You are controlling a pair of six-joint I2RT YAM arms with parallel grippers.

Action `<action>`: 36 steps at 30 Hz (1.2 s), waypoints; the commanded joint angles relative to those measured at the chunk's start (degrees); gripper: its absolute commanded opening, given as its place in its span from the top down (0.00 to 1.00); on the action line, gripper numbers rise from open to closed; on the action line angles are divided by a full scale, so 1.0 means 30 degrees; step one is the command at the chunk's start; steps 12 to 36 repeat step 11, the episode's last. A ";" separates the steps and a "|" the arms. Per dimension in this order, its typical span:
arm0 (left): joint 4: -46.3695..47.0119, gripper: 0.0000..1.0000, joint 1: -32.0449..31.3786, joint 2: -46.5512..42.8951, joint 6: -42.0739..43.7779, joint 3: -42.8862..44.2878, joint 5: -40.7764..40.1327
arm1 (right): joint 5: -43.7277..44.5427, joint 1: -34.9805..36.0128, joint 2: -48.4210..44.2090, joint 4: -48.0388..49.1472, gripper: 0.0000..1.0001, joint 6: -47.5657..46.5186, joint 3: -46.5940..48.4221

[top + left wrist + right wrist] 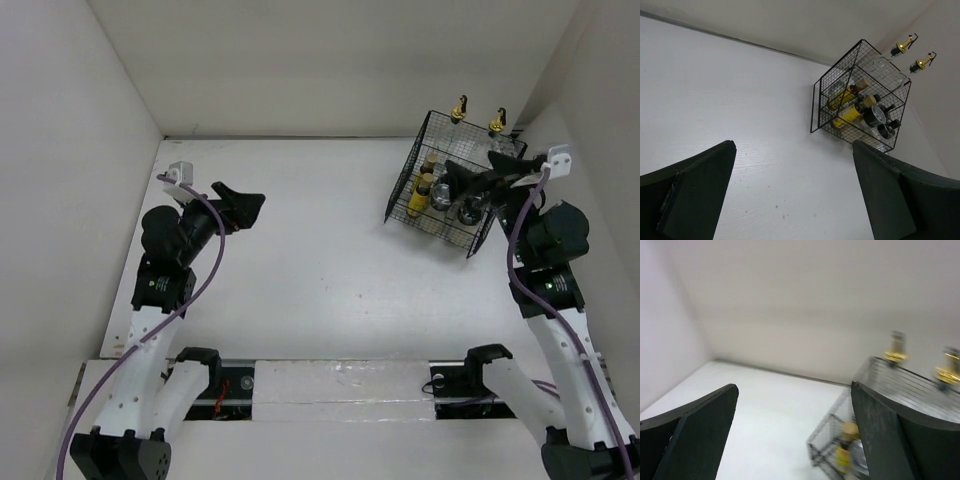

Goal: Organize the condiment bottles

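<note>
While btls (pixel 432 190) sit in basket (pixel 404 196) | L grip (pixel 793 145) spread, empty | R grip (pixel 793 386) spread above basket

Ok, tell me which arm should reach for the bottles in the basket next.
Right. The right gripper hangs open at the black wire basket holding the condiment bottles. The left gripper, also open, is far off on the other side; its wrist view shows the basket at a distance.
</note>
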 commanded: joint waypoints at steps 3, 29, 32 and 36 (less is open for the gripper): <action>0.0894 0.00 0.0095 -0.1017 -0.0102 0.0552 0.0240 | -0.9973 0.2366 0.0767 0.2859 0.00 -0.0136 0.0088; 0.1976 0.00 0.0095 -0.1602 -0.0920 0.0728 0.1119 | -0.7789 0.5797 0.1004 0.1077 0.00 -0.2300 0.0729; 0.1976 0.00 0.0095 -0.1602 -0.0920 0.0728 0.1119 | -0.7789 0.5797 0.1004 0.1077 0.00 -0.2300 0.0729; 0.1976 0.00 0.0095 -0.1602 -0.0920 0.0728 0.1119 | -0.7789 0.5797 0.1004 0.1077 0.00 -0.2300 0.0729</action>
